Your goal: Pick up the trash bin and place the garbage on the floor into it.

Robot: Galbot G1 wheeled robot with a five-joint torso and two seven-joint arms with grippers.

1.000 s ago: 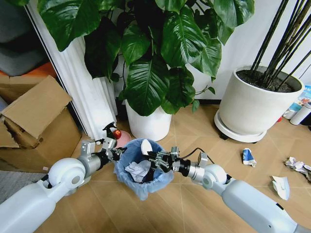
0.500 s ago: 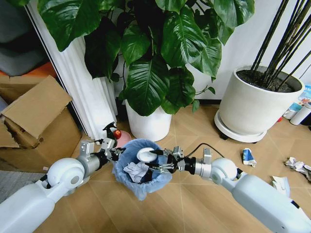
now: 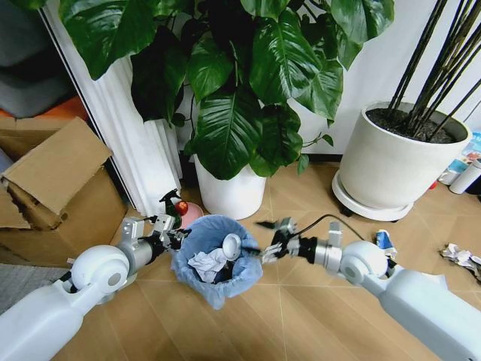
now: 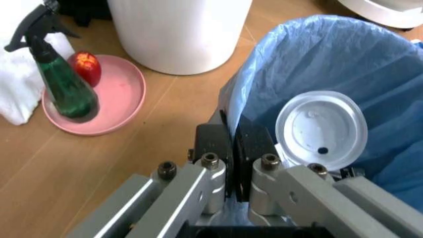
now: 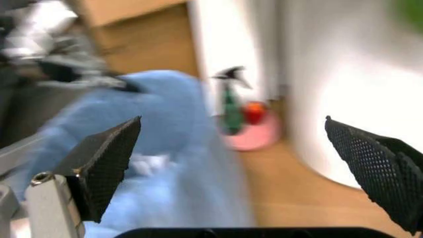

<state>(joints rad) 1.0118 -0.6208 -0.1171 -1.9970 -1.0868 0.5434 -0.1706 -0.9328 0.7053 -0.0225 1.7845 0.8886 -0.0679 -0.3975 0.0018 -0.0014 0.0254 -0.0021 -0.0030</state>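
White plastic disc (image 3: pixel 231 244) has dropped into the blue-lined black bin (image 3: pixel 197 232), its rim gripped by left gripper (image 4: pixel 233 148); right gripper (image 3: pixel 272 237), wide open, empty, has withdrawn.

text: none legible | labels: none (wrappers too small)

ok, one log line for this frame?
left gripper: shut on trash bin rim | right gripper: open beside bin | white disc: inside
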